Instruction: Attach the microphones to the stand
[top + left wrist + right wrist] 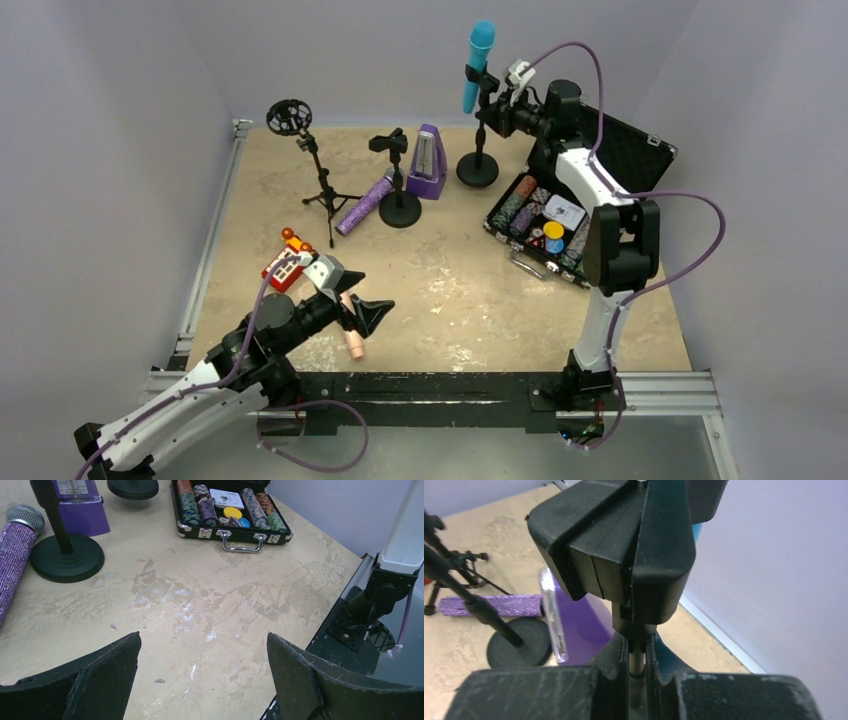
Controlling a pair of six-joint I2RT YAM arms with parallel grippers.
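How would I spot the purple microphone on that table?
On the far side of the table, find the tripod stand and the round-based stand beside it. The purple microphone lies flat between them. Only it glitters, with a grey mesh head.

Cyan microphone (477,65), glittery purple microphone (364,205), pink microphone (354,345).

Top view high, facing table (450,290); wrist views close, sharing purple microphone (15,555).
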